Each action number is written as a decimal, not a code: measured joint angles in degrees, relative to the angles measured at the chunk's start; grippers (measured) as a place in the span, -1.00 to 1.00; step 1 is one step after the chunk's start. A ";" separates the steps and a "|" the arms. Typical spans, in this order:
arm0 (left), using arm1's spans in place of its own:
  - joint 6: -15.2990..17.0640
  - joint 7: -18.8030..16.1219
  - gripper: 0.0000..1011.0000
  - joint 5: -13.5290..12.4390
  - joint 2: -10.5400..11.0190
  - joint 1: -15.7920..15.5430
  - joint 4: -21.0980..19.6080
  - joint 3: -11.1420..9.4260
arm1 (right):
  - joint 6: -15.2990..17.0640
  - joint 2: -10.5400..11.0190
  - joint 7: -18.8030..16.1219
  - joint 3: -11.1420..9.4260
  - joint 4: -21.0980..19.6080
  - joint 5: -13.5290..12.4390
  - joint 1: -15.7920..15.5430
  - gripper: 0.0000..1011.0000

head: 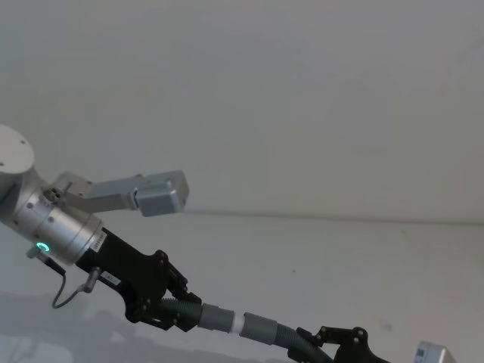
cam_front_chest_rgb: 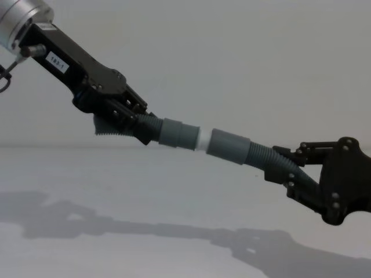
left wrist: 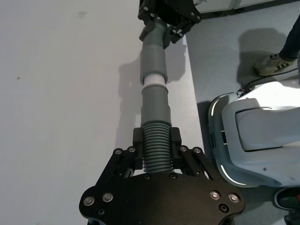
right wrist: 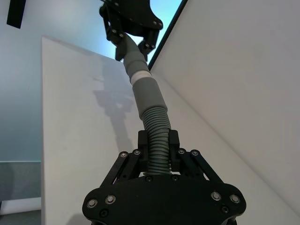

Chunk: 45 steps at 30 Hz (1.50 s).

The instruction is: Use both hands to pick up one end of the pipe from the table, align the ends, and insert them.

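Left gripper clamps one hose piece by its ribs; right gripper clamps the other hose piece. Both held above the table. Cuffs aligned, white tip partly in (band still showing). Remaining: push home.

A small white label is sitting on the black body of the left gripper, just below its silver wrist, and it is reading "183-1" in dark print, though the middle digit is showing soft and could be another figure. In the head view the same label is appearing on that body as a pale strip too small to read. No other text, brand or number is showing legibly.
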<state>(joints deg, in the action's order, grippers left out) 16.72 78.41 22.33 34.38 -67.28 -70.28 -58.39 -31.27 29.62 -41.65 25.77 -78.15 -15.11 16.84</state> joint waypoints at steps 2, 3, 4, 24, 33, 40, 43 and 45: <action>0.26 0.10 -0.42 0.05 0.28 0.00 -0.29 -0.11 | -0.30 -0.04 -0.03 0.02 0.44 0.03 0.23 -0.55; 0.39 0.15 -0.42 0.07 0.40 0.00 -0.48 -0.17 | -0.46 -0.07 -0.05 0.03 0.61 0.04 0.32 -0.55; 0.67 0.27 -0.42 0.11 0.62 -0.02 -0.72 -0.31 | -0.62 -0.09 -0.09 0.03 0.71 0.04 0.37 -0.55; 1.47 -1.29 -0.42 -0.83 0.64 -0.71 -1.41 -1.84 | -7.86 -1.44 -3.16 -0.90 3.58 -3.06 1.76 -0.55; 0.30 -3.56 -0.42 -1.04 -0.42 -0.64 -0.67 -1.89 | -8.54 -1.23 -3.58 -1.13 2.43 -3.54 1.18 -0.55; -0.38 -4.99 -0.42 -0.78 -0.84 -0.38 -0.51 -1.65 | -8.46 -0.95 -3.60 -1.14 1.73 -3.58 0.83 -0.55; -0.50 -5.49 -0.42 -0.56 -0.86 -0.26 -0.63 -1.56 | -8.30 -0.86 -3.60 -1.11 1.52 -3.59 0.74 -0.55; -0.50 -5.76 -0.42 -0.36 -0.83 -0.15 -0.81 -1.49 | -8.18 -0.76 -3.60 -1.11 1.39 -3.60 0.69 -0.55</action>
<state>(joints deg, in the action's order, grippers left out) 16.22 72.65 21.97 33.56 -67.43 -71.09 -59.89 -39.45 28.86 -45.24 24.65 -76.76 -18.70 17.53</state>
